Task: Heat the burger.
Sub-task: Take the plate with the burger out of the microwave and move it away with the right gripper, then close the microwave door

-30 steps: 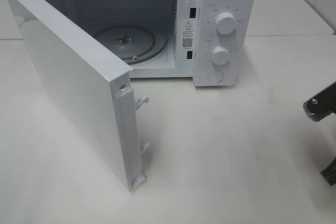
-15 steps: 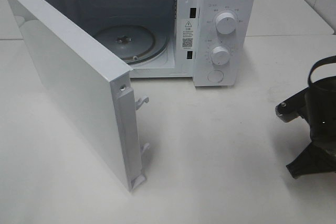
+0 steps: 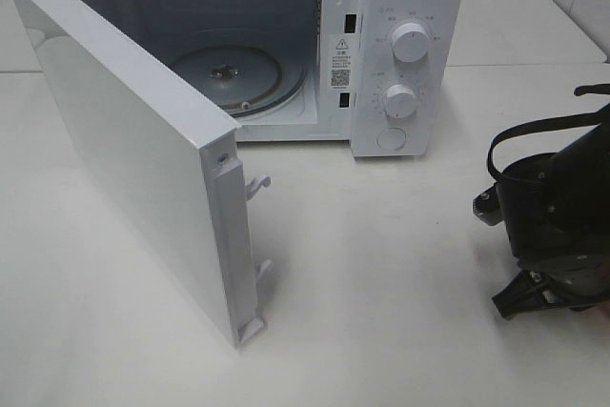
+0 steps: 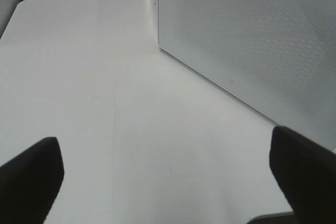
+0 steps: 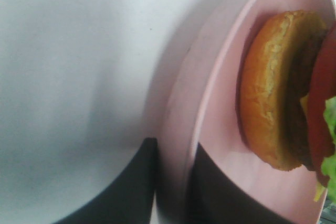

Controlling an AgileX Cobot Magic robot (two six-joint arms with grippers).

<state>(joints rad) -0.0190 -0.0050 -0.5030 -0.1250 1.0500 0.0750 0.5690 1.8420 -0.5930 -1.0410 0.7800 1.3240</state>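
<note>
The right gripper [image 5: 170,182] pinches the plate [image 5: 178,129] rim, burger [image 5: 283,93] aboard; the microwave [image 3: 400,7] cavity lies to its left (left gripper [image 4: 168,182] wide open, empty).

microwave [image 3: 410,7]: white, grey inside
door [image 4: 252,40]: pale grey with fine dot mesh
table [image 3: 400,283]: white
plate [image 5: 210,93]: pink
burger [image 5: 286,90]: golden-brown bun, dark patty, red slice, green lettuce
right gripper [image 5: 170,192]: black fingers
left gripper [image 4: 168,182]: black fingers
</note>
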